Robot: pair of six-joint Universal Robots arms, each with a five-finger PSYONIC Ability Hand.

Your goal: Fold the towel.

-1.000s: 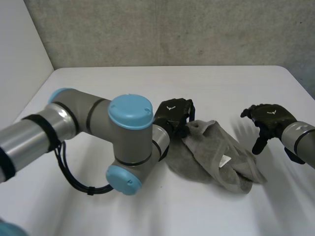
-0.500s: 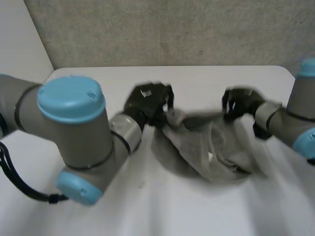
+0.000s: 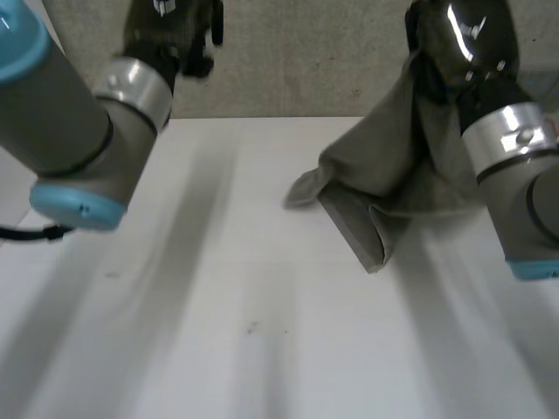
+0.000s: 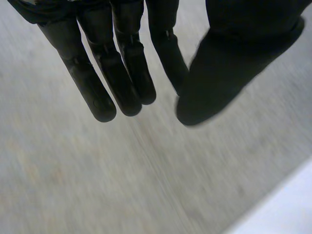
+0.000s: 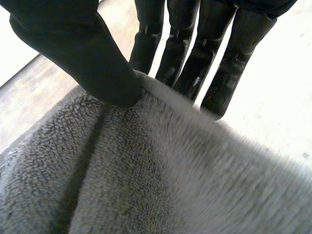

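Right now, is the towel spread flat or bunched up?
Bunched and lifted: the right hand pinches an edge of the towel between thumb and fingers, and it hangs crumpled over the table.

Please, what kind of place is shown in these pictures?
Probably a robot lab or test bench, not a home: a plain white table, a grey wall behind it, and two robot arms, the right hand holding up a grey towel.

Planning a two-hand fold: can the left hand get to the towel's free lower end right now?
Probably yes. The left hand is open and holds nothing, and nothing stands between it and the towel hanging from the right hand; it is just raised well to the side.
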